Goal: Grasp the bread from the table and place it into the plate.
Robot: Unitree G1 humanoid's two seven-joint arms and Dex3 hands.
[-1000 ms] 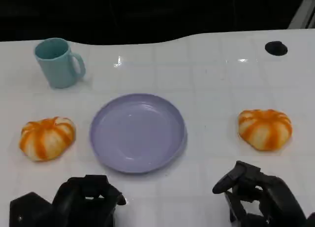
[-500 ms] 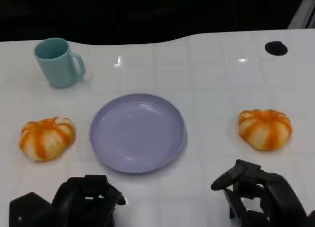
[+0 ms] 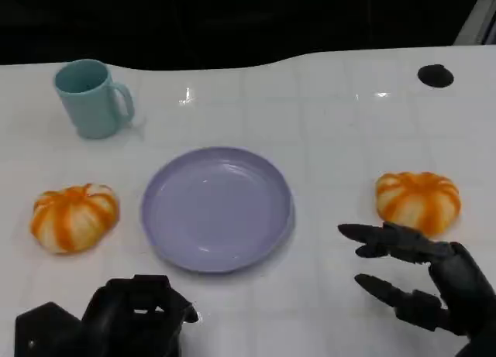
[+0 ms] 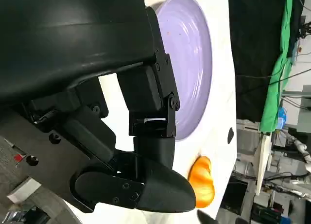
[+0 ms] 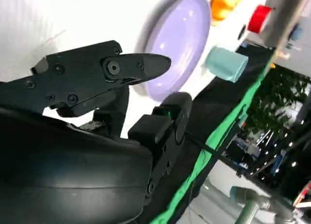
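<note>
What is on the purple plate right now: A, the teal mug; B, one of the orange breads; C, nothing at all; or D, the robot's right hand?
C: the purple plate lies bare, with one orange bread on the table to its left, the other orange bread to its right, the teal mug behind it, and the right hand off its rim.

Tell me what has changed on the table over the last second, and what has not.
The right hand has opened, its fingers now spread apart, and has moved up toward the right bread, which it does not yet touch. Nothing was grasped or let go. The left hand, the left bread, the plate and the cup stayed as they were.
</note>
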